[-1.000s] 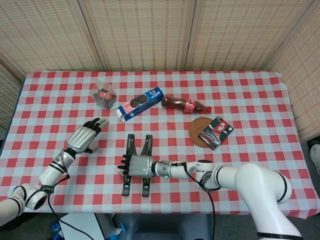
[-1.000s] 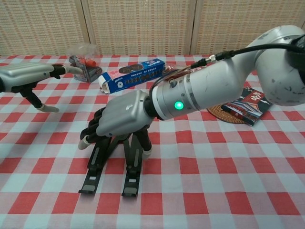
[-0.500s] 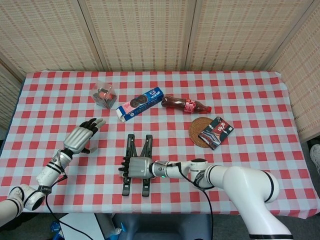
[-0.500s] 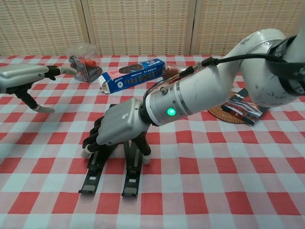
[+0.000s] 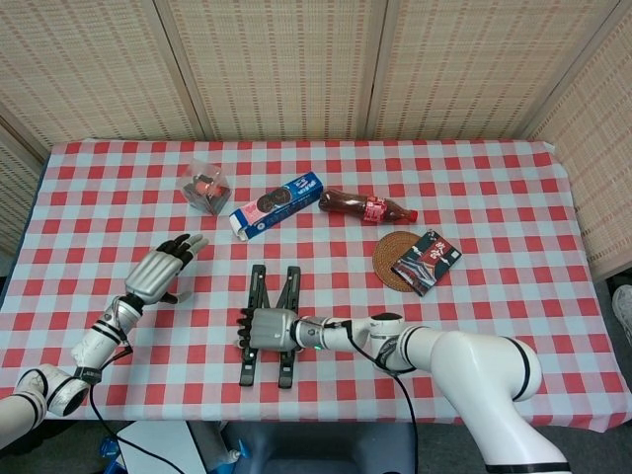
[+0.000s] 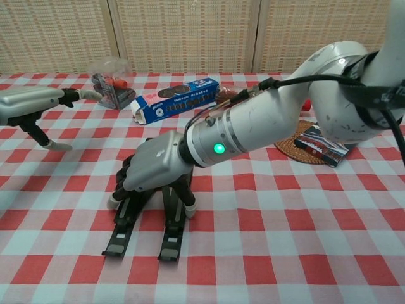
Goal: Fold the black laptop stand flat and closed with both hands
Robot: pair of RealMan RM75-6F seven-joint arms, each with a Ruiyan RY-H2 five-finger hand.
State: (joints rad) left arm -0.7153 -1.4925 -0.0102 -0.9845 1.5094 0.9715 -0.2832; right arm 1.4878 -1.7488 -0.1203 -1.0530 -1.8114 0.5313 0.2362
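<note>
Right hand (image 5: 265,329) is laid palm-down over both rails of the stand (image 5: 268,297) near the table's front edge, fingers curled round them; left hand (image 5: 160,272) is held spread, off to the side. Rails should get squeezed together evenly, left hand brought in

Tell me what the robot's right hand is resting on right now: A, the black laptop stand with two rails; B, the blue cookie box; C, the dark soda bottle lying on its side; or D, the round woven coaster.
A: in both views the right hand lies on top of the black laptop stand near the front edge of the table, its fingers draped across the two rails, far from the box, coaster and bottle.
</note>
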